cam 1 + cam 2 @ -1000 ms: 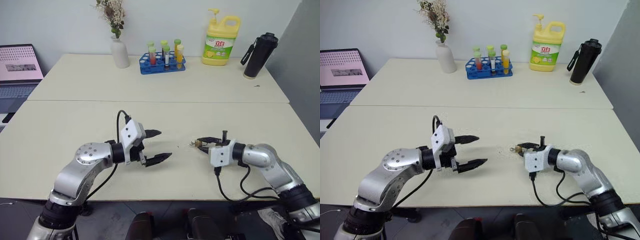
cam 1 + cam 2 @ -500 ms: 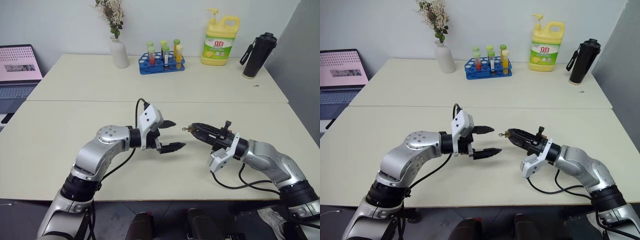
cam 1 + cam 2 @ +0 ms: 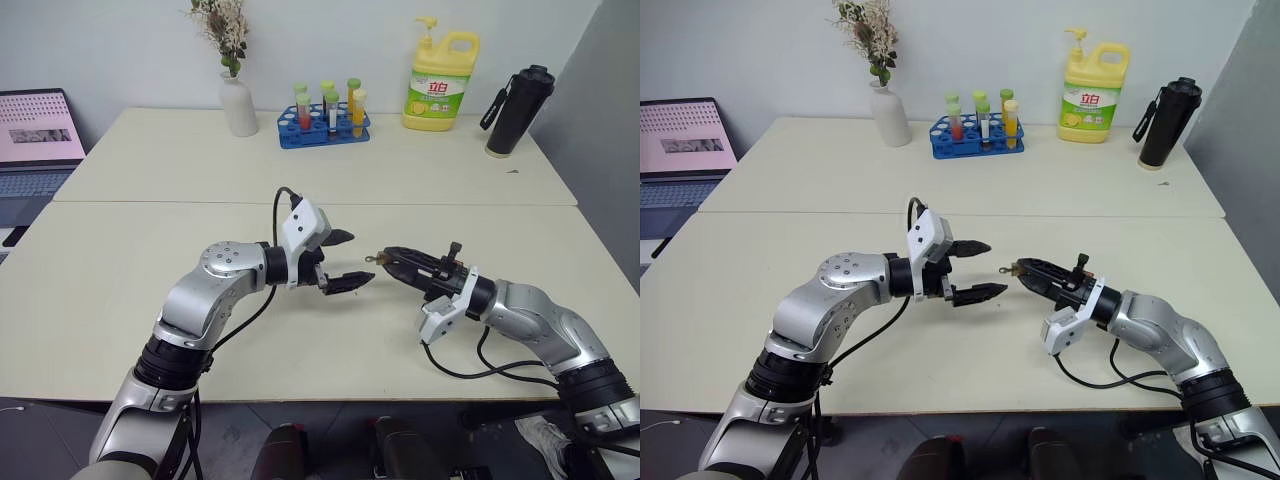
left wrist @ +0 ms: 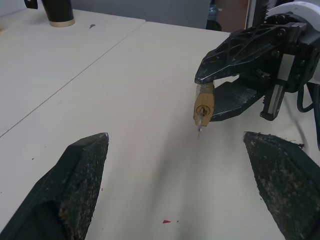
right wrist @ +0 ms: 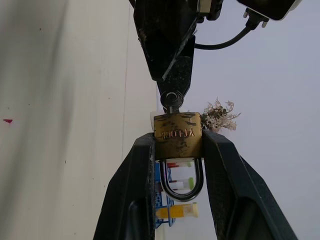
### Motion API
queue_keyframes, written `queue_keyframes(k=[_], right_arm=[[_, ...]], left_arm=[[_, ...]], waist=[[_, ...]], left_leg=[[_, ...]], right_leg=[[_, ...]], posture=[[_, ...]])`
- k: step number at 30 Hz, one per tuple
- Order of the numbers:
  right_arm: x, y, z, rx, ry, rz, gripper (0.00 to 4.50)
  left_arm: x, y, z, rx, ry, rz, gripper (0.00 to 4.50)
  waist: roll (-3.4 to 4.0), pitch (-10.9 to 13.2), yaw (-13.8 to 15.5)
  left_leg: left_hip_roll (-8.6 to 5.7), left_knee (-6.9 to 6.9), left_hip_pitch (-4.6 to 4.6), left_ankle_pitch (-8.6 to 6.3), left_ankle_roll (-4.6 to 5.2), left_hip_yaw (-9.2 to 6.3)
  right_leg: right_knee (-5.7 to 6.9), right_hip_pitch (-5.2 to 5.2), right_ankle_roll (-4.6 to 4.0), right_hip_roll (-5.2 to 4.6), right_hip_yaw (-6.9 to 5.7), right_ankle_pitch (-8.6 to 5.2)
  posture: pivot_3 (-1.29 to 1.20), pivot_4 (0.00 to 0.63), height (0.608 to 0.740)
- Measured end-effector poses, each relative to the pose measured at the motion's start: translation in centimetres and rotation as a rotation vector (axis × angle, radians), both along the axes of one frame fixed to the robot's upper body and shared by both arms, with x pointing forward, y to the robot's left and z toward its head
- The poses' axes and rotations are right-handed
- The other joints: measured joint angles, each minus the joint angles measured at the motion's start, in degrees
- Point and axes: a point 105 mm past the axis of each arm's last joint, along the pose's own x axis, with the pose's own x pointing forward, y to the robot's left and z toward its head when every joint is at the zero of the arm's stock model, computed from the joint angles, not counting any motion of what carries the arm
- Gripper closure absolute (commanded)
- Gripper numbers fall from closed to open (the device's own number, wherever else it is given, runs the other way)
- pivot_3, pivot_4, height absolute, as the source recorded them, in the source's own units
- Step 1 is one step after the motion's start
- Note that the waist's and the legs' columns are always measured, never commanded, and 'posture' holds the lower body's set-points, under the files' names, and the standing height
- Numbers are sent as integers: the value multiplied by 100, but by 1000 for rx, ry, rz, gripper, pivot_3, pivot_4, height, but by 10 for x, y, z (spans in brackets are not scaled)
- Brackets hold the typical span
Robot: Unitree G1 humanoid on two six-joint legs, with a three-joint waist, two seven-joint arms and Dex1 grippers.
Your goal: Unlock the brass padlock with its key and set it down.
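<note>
The brass padlock [image 5: 177, 135] is pinched by its body between the fingers of my right gripper [image 3: 390, 256], a little above the table [image 3: 300, 340], with its silver shackle [image 5: 181, 185] pointing back toward the wrist. The key [image 4: 200, 122] sits in the keyhole and sticks out toward my left gripper [image 3: 352, 260]. That gripper is open and faces the padlock at close range, one finger [image 4: 75, 190] on each side of the key's line, touching nothing.
At the table's far side stand a white vase with dried flowers [image 3: 238, 105], a blue test-tube rack [image 3: 325, 125], a yellow detergent bottle [image 3: 442, 82] and a black flask [image 3: 518, 110]. A laptop [image 3: 35, 140] sits off the left edge.
Both arms rose and came together over the table's middle. The right gripper lifted the padlock off the table and turned it toward the left gripper, whose fingers have stayed open.
</note>
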Motion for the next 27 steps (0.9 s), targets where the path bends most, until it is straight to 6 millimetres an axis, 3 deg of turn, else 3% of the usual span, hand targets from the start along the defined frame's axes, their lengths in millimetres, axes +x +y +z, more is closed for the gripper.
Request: queue_keyframes(k=[5,11,25,27], right_arm=[[0,0,1,1,10,4,3566],[1,1,6,17,5,10,3566],[1,3,8,19,30,19,3566],[1,3,7,18,36,20,3566]], left_arm=[[2,-8,6,-9,-4,-34,2586],[0,-16,-3,9,17,-69,4490],[1,-14,-5,18,8,-68,4500],[1,-11,-7,30,8,-65,4103]], waist=[[0,0,2],[0,0,-2],[0,0,-1],[0,0,-2]], left_leg=[[-2,2,1,0,0,0],[-2,2,1,0,0,0],[-1,2,1,0,0,-1],[-1,2,1,0,0,-1]], right_leg=[[1,2,0,0,0,0],[1,2,0,0,0,0],[2,2,0,1,0,0],[2,2,0,1,0,0]], posture=[[0,150,740],[0,150,740],[0,150,740],[0,150,740]])
